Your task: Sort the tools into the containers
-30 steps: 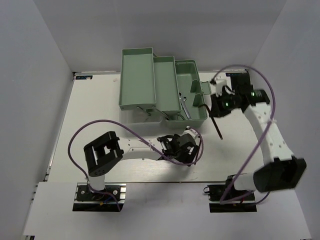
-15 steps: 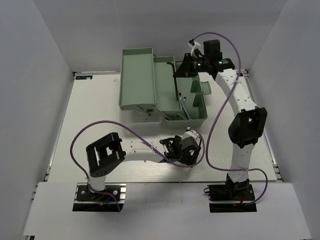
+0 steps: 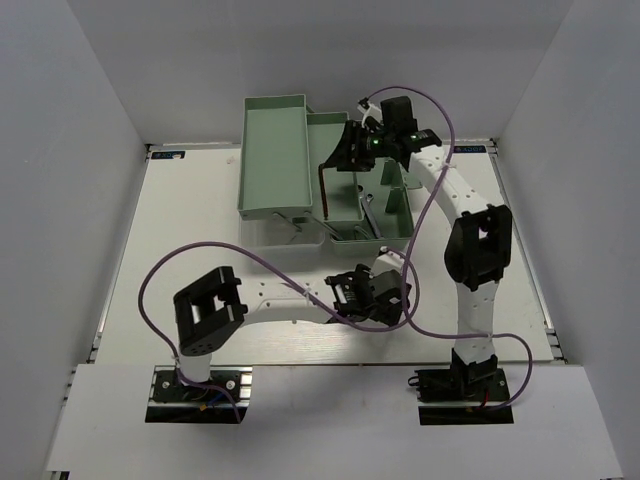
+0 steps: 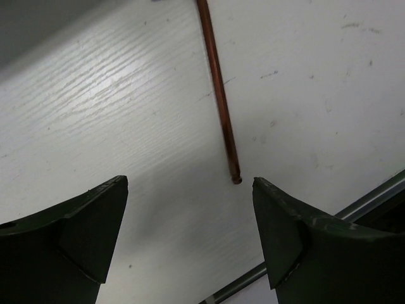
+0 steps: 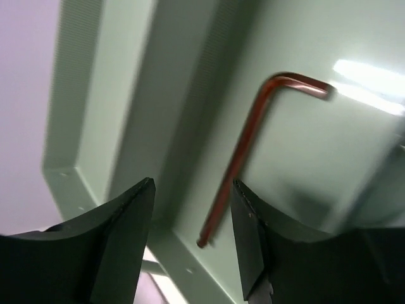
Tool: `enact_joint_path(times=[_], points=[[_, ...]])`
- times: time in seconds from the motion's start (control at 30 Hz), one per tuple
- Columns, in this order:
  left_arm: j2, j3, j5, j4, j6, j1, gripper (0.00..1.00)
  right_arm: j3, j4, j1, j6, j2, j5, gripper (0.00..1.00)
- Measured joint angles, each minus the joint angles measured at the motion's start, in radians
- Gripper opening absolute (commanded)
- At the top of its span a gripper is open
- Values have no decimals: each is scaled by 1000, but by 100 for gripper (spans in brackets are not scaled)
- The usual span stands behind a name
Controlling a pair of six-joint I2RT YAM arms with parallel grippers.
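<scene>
We see the right arm point(image 3: 480, 250) stretched up from its base at lower right, elbow bent mid-right, forearm angled toward upper centre, wrist over the open mint-green toolbox point(image 3: 275, 150). In the right wrist view the right fingers point(image 5: 120, 240) stand partly apart and grip nothing. A reddish-brown L-shaped hex key point(image 5: 243, 152) shows between and beyond them, clear of both, inside the middle compartment point(image 3: 335, 135), bent end toward upper right of that view. From above it sits at the left side of that compartment; we cannot tell if it rests flat. A silver wrench point(image 3: 370, 212) is in the rightmost compartment. The left arm point(image 3: 280, 300) is folded low, shoulder at lower left, forearm running right across the tabletop point(image 3: 200, 220), wrist at centre frame just below the toolbox. The left fingers point(image 4: 76, 240) are spread wide, empty, with the straight shaft of a second hex key point(image 4: 218, 82) on the tabletop, its tip ending between them, touching neither.
</scene>
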Motion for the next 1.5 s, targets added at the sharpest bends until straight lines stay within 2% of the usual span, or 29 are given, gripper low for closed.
enact_joint_path(times=[0.03, 0.17, 0.23, 0.27, 0.4, 0.5, 0.63, 0.8, 0.9, 0.97, 1.0, 1.07, 1.13, 1.17, 1.23, 1.27, 1.33, 1.37, 1.5], points=[[12, 19, -6, -6, -5, -1, 86, -1, -20, -6, -18, -2, 4, 58], [74, 89, -31, -38, -26, -3, 80, -23, -112, -41, -129, -76, 97, 47], [105, 114, -37, -50, -34, -3, 75, -72, -140, -71, -192, -169, 175, 39], [126, 133, -40, -57, -35, -3, 71, -98, -160, -90, -217, -222, 216, 31], [210, 224, -52, -92, -39, -3, 65, -229, -192, -208, -282, -451, 348, 21], [286, 310, -69, -110, -37, -4, 57, -422, -185, -316, -302, -610, 387, 21], [356, 386, -92, -137, -32, -4, 56, -702, -195, -390, -325, -731, 387, 21], [419, 459, -119, -177, -37, -3, 34, -932, -220, -448, -341, -801, 336, 21], [425, 471, -122, -191, -45, -3, 20, -988, -238, -483, -344, -851, 306, 23], [436, 492, -125, -209, -45, -3, 11, -1004, -238, -502, -345, -883, 282, 28], [441, 500, -126, -218, -47, -3, 0, -1011, -235, -512, -345, -898, 268, 30], [450, 518, -133, -241, -50, -3, 0, -1026, -234, -526, -347, -919, 243, 45], [449, 520, -139, -252, -53, -3, 0, -1043, -235, -541, -350, -933, 216, 72], [447, 518, -144, -258, -54, -3, 0, -1053, -237, -551, -362, -940, 200, 90], [433, 504, -151, -270, -45, -3, 0, -1070, -239, -569, -382, -959, 171, 91], [422, 493, -153, -283, -36, -2, 0, -1082, -233, -581, -397, -975, 155, 78], [395, 470, -152, -303, -9, 2, 0, -1112, -227, -600, -428, -1025, 123, 38], [374, 457, -148, -300, 14, 4, 0, -1126, -221, -609, -443, -1051, 111, 0], [256, 446, -121, -283, 103, 12, 0, -1188, -192, -636, -473, -1176, 74, 0]])
